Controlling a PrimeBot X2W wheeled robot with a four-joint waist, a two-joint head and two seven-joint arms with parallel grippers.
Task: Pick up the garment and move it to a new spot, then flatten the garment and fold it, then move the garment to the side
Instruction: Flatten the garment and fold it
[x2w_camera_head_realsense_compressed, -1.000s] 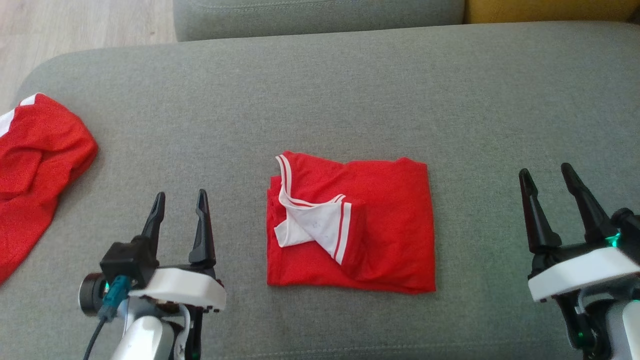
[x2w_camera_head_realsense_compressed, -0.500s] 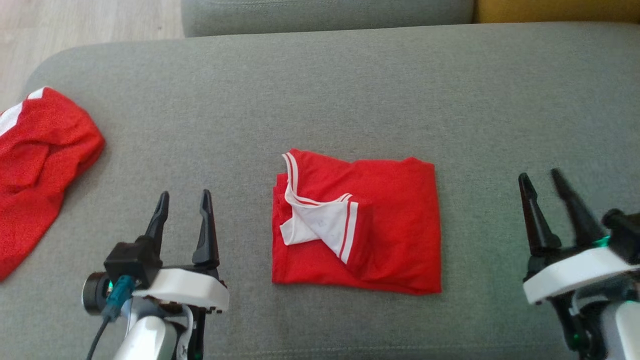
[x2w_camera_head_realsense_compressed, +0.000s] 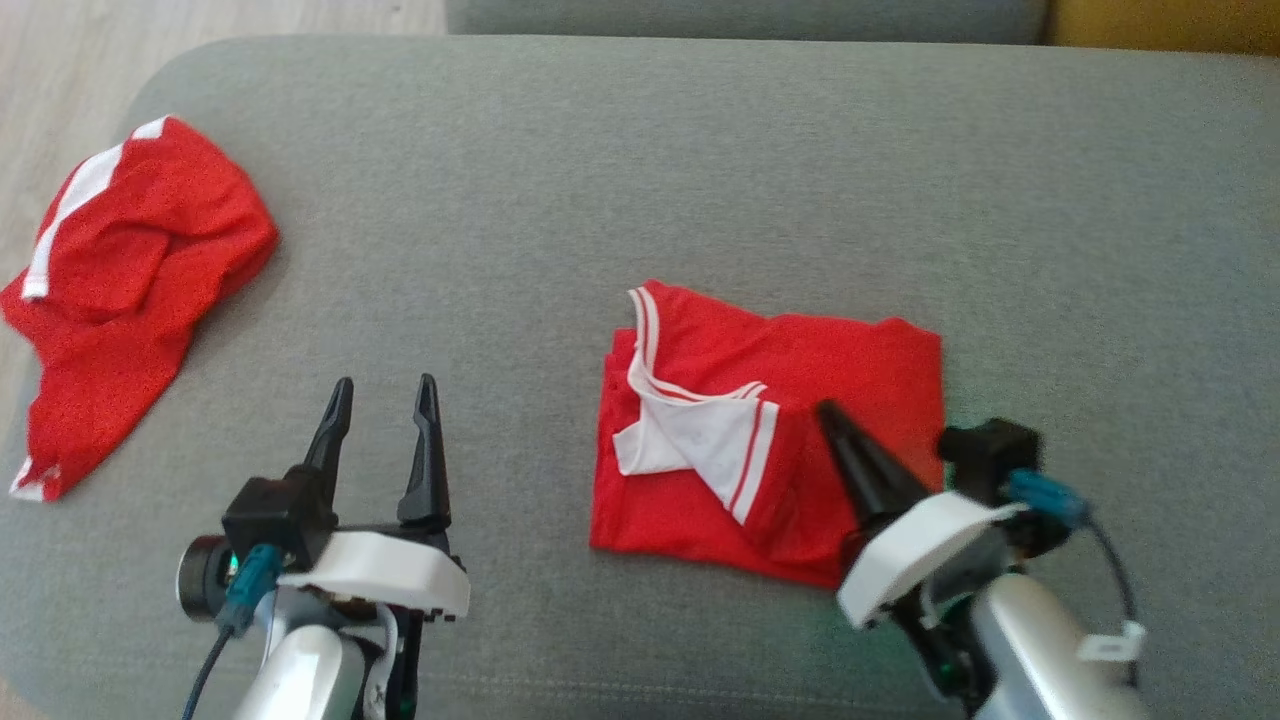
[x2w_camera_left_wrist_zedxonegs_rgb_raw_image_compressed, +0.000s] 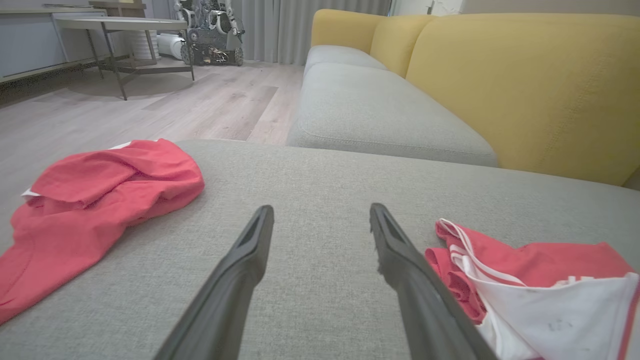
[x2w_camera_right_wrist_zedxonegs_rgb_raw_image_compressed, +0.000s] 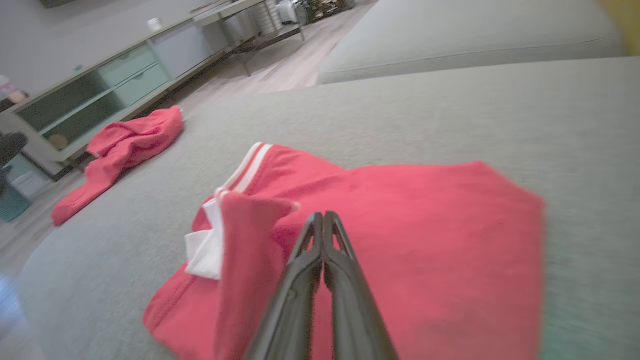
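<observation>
Two pincers in play: the right gripper (x2w_camera_head_realsense_compressed: 828, 412) has its fingers pressed tight together, tips over the folded red garment (x2w_camera_head_realsense_compressed: 850, 370), whose white-striped collar lies just left of those tips. The left gripper (x2w_camera_head_realsense_compressed: 385, 385) stands with fingers spread wide, the folded red garment off to its right and a crumpled red garment (x2w_camera_head_realsense_compressed: 130, 270) far to its left on the grey cushion (x2w_camera_head_realsense_compressed: 600, 150).

No readable text — no labels, no numbers
</observation>
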